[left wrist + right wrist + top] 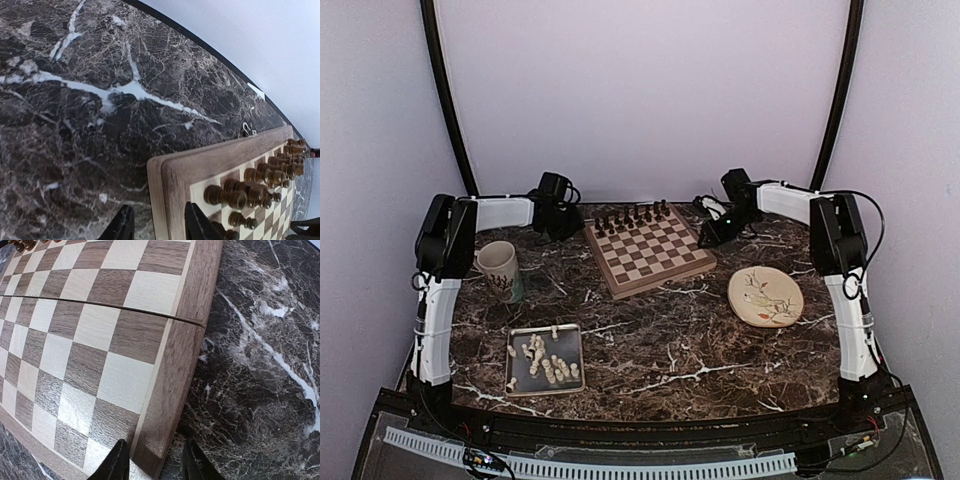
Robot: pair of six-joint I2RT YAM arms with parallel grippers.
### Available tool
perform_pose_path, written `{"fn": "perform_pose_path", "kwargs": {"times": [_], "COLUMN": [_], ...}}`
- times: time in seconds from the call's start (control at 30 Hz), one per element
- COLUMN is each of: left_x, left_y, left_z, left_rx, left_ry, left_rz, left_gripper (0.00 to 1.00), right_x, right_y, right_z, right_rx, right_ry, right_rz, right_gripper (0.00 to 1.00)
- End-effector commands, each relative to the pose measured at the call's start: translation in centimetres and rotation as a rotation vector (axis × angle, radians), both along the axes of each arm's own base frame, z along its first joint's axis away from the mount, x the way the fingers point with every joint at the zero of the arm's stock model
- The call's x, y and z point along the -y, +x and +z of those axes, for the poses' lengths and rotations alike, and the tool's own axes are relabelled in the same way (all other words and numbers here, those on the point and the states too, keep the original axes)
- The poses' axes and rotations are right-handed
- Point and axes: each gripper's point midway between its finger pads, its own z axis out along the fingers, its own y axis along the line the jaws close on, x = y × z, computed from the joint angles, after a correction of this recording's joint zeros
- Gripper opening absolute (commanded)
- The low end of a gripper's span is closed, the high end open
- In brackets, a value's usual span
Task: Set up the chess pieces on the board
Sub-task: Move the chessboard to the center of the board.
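Cream-white turned chess pieces [545, 362] in grey metal tray [545, 392], 7 o'clock: light, slippery (pinch the waist). Left gripper [160, 220] and right gripper [152, 456] stand apart, empty.

- board [650, 255]: light tan / dark brown checks, medium brown wood border
- chess pieces [632, 216]: dark brown; other set [545, 365] cream-white
- tray [569, 345]: grey
- table [660, 345]: dark brown marble, white veins
- plate [785, 285]: cream, floral

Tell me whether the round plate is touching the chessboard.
Apart. The top view shows a strip of marble table between the plate and the right edge of the chessboard.
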Motion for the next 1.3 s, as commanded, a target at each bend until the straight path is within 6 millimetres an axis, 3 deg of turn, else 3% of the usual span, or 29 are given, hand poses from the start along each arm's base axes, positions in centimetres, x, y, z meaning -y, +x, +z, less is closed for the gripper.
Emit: {"fn": "perform_pose_path", "kwargs": {"times": [0.0,0.37,0.57,0.77,0.97,1.1,1.27], "left_x": [0.9,0.3,0.9,0.3,0.7,0.8,1.6], "left_y": [2.7,6.2,6.7,6.6,6.4,6.3,6.0], "left_z": [1.8,0.2,-0.7,-1.1,-1.6,-1.7,-1.6], "left_rx": [0.082,0.141,0.133,0.123,0.108,0.104,0.096], "left_ry": [-0.058,-0.081,-0.110,-0.084,-0.091,-0.087,-0.101], "left_rz": [0.021,0.124,0.129,0.144,0.124,0.109,0.066], "left_gripper": [0.37,0.39,0.38,0.35,0.30,0.30,0.27], "right_x": [-0.7,-0.3,-0.2,0.1,1.8,1.3,-0.5], "right_y": [-0.9,-1.0,-1.0,0.0,1.9,1.7,-0.8], "right_z": [-1.3,-1.3,-2.2,0.2,2.0,0.7,-1.0], "right_rx": [-0.069,-0.069,-0.088,-0.036,0.006,-0.035,-0.117], "right_ry": [0.029,0.022,0.013,0.024,0.041,0.049,0.076], "right_rz": [0.004,-0.021,-0.031,-0.050,-0.114,-0.096,-0.018], "right_gripper": [0.36,0.39,0.40,0.40,0.41,0.43,0.43]}}
